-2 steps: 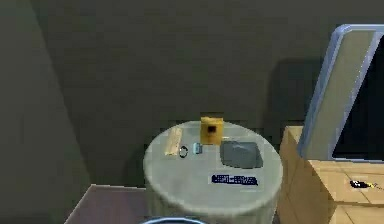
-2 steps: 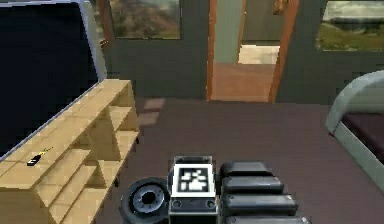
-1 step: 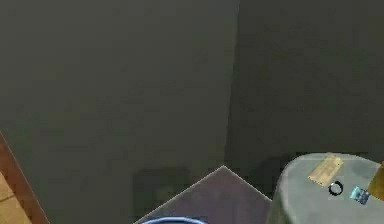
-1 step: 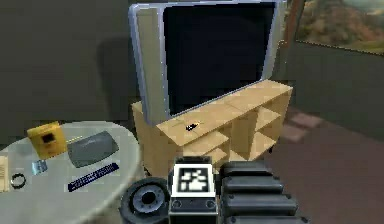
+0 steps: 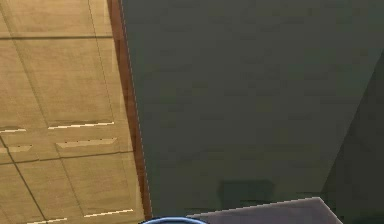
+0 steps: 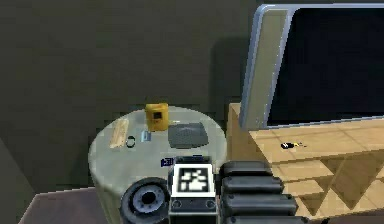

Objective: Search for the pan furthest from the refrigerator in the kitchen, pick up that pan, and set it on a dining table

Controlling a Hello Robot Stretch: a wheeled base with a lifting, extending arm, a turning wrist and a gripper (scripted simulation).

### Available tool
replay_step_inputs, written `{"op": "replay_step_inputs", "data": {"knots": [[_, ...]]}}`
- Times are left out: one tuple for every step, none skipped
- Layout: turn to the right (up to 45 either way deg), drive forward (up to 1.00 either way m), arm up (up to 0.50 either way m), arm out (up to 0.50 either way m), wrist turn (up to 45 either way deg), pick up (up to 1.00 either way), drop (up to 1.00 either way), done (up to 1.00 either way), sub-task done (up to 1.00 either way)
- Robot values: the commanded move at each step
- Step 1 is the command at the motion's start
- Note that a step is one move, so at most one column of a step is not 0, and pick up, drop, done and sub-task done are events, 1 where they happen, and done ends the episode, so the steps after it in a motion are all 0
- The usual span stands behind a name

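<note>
Yellow box (image 6: 157,115) on round table (image 6: 108,158)

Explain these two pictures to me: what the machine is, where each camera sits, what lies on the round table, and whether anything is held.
This is a wheeled robot with one arm that lifts and reaches out, ending in two-fingered jaws. One camera looks ahead and down: it sees panelled wood on the left and a dark wall beside it. The other sits on the robot's body and looks out to the side where the arm reaches. The dark arm, with a white marker square, shows at the bottom edge, before a round pale table. On the table lie a small yellow box, a flat dark grey thing and bits too small to name. To the right, a dark screen stands on a wooden cabinet. I cannot tell whether the jaws hold anything.
</note>
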Motion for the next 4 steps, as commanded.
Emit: {"op": "replay_step_inputs", "data": {"knots": [[0.0,0.00,0.00,0.48,0.0,0.00,0.00,0.00,0.00],[0.0,0.00,0.00,0.00,45.0,0.00,0.00,0.00,0.00],[0.0,0.00,0.00,0.00,45.0,0.00,0.00,0.00,0.00],[0.0,0.00,0.00,0.00,6.0,0.00,0.00,0.00,0.00]]}}
